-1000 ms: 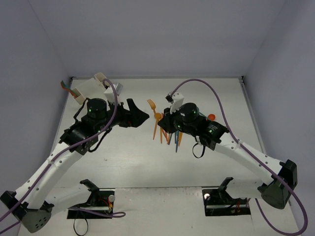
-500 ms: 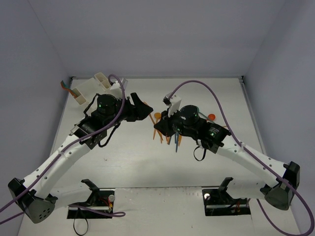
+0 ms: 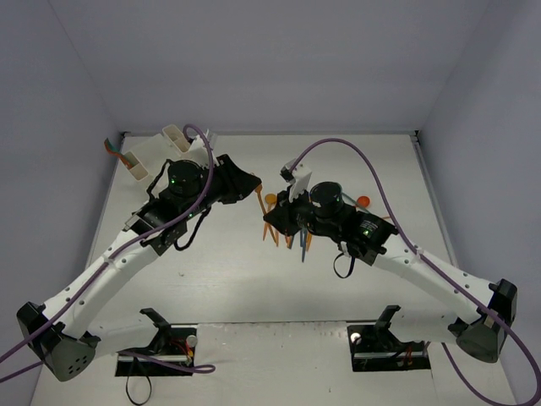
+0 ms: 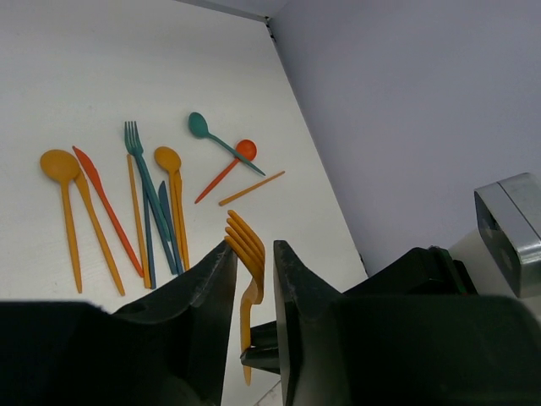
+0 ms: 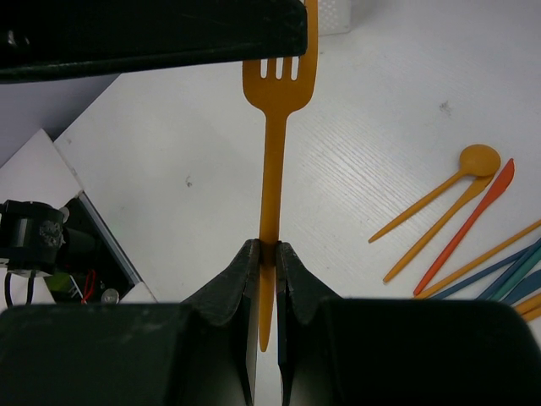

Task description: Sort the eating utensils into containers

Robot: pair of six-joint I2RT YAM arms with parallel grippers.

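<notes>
An orange fork (image 5: 272,169) hangs in the air between both arms. My right gripper (image 5: 263,245) is shut on its handle, and in the top view it (image 3: 272,218) sits over the left end of the pile. My left gripper (image 4: 254,245) stands narrowly open around the fork (image 4: 247,254). The tines touch one finger and a sliver of gap shows at the other. The rest of the eating utensils (image 4: 144,203) lie in a loose row on the table (image 3: 292,238). The white containers (image 3: 165,142) sit at the far left corner, behind the left gripper (image 3: 252,182).
The red spoon's bowl (image 3: 363,201) lies behind the right arm. A teal spoon (image 4: 211,139) and a red one (image 4: 226,167) cross apart from the row. Walls close in the table on three sides. The arms' bases stand at the near edge.
The left arm has swung right toward the right gripper, and its jaws have narrowed from wide open to close around the fork's head. The right gripper has held the fork nearly still.
</notes>
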